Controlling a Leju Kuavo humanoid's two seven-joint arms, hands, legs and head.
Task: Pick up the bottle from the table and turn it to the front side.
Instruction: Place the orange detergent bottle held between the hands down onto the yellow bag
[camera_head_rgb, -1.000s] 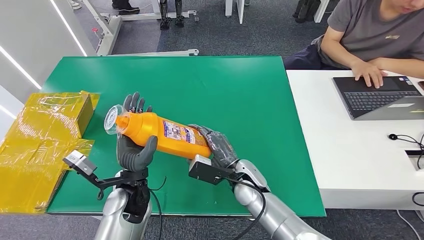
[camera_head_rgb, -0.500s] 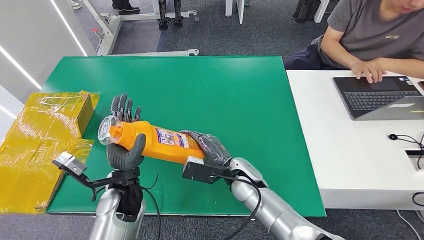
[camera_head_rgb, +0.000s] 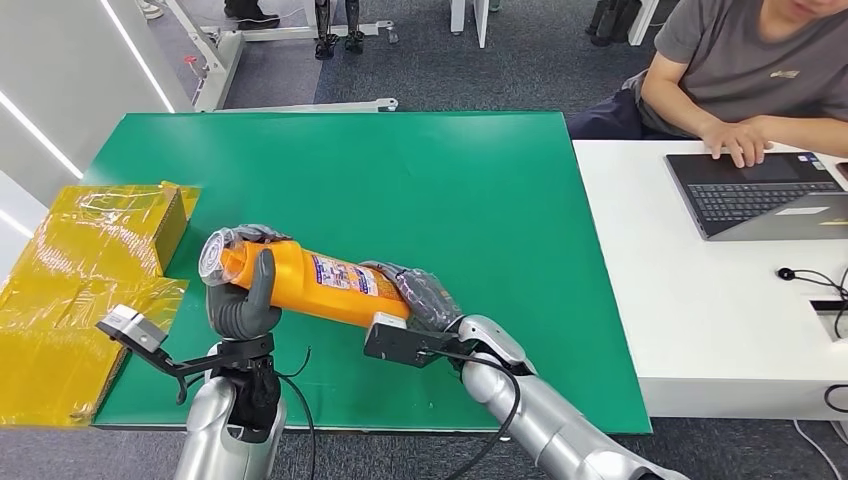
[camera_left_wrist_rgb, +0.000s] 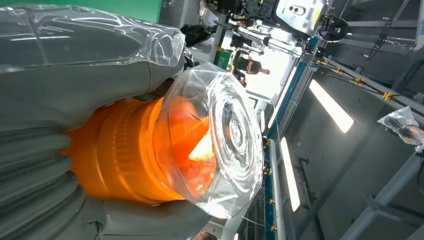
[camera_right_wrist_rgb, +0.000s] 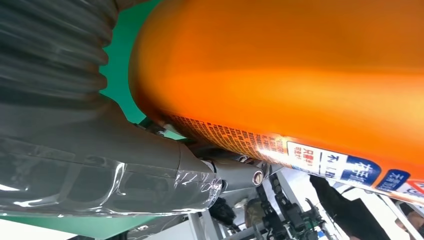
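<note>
Look first at the head view. Your left hand (camera_head_rgb: 243, 295) has just closed. A moment ago its fingers stood up straight behind the neck of the long orange plastic bottle with the clear cap (camera_head_rgb: 305, 278); now they curl over the neck and the thumb wraps up the near side, so this hand holds the bottle. Your right hand (camera_head_rgb: 418, 292) grips the other end, the bottom, the same as before. The bottle is at about the same height and tilt as before. It is held above the near part of the green table mat (camera_head_rgb: 400, 180), not far from the yellow wrapped box (camera_head_rgb: 120, 225). With both ends held, I think you are set to roll it. A white and blue label with small print faces up, which looks like the back, so the front probably still has to come round.

In the left wrist view, the clear cap (camera_left_wrist_rgb: 225, 135) is shiny and see-through, with the orange spout inside. The grey thumb (camera_left_wrist_rgb: 90, 85) presses on the ribbed orange neck.

In the right wrist view, the bottle's smooth orange side (camera_right_wrist_rgb: 280, 65) glows, with a strip of tiny writing along it. The hand's grey finger (camera_right_wrist_rgb: 100, 165) lies along it.
</note>
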